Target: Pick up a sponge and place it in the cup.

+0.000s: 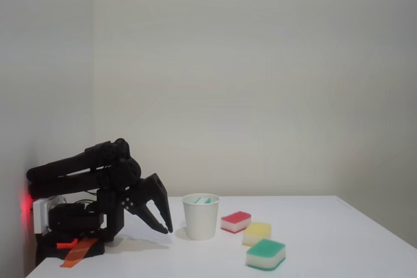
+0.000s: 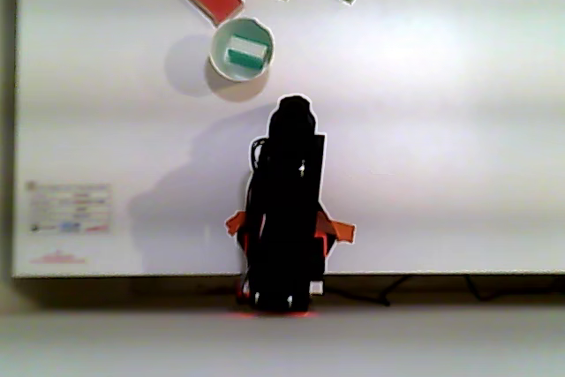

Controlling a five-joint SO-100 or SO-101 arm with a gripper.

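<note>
On the white worktop stands 1 white paper cup, and inside it sits 1 green-topped sponge, its green and white layers visible from above through the rim. Beside the cup lie 3 more sponges: 1 red-topped sponge nearest the cup, 1 pale yellow sponge next, and 1 second green sponge farthest out, none touching the cup. The black arm is folded low over its base, its claw pointing down just beside the cup with nothing in it, fingers close together; its exact gap cannot be told.
</note>
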